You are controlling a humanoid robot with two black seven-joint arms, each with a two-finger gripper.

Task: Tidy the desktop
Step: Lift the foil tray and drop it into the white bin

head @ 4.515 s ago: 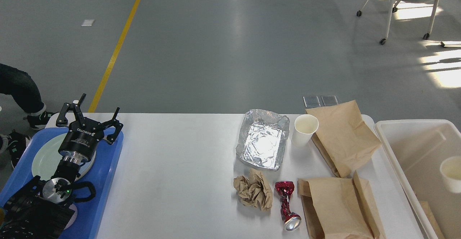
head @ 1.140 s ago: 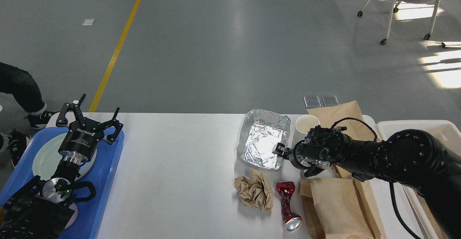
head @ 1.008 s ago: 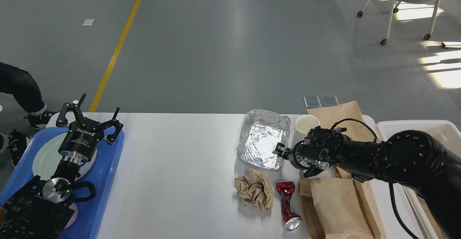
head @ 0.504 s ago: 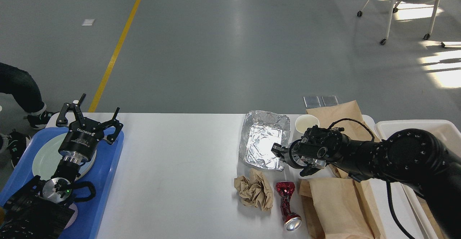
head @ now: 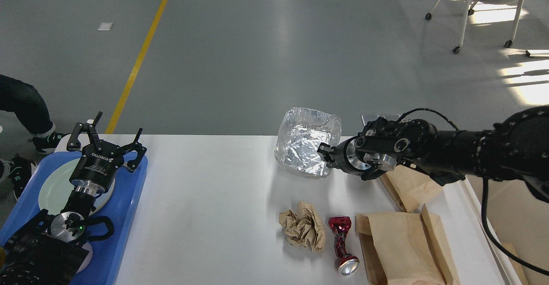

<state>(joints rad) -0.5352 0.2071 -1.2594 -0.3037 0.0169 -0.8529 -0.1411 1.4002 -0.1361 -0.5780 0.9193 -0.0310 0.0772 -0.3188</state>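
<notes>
The white desktop (head: 206, 199) fills the lower part of the head view. My right gripper (head: 327, 157) is shut on the right rim of a crumpled foil tray (head: 305, 141) and holds it tilted above the desktop, near its far edge. A crumpled brown paper ball (head: 302, 225), a crushed red can (head: 341, 244) and two brown paper bags (head: 401, 250) (head: 407, 184) lie on the desktop at the right. My left gripper (head: 107, 132) is open and empty above a pale plate (head: 53, 188) on the blue tray (head: 128, 203). The paper cup is hidden behind my right arm.
A cream-white bin (head: 497, 229) stands off the desktop's right edge, largely covered by my right arm. A person's leg (head: 25, 109) is at the far left. A wheeled chair (head: 484, 1) stands on the grey floor at the back right.
My right arm came in from the right, closed on the foil tray's right rim and lifted it off the desktop, up and towards the far edge. The left arm has not moved.
</notes>
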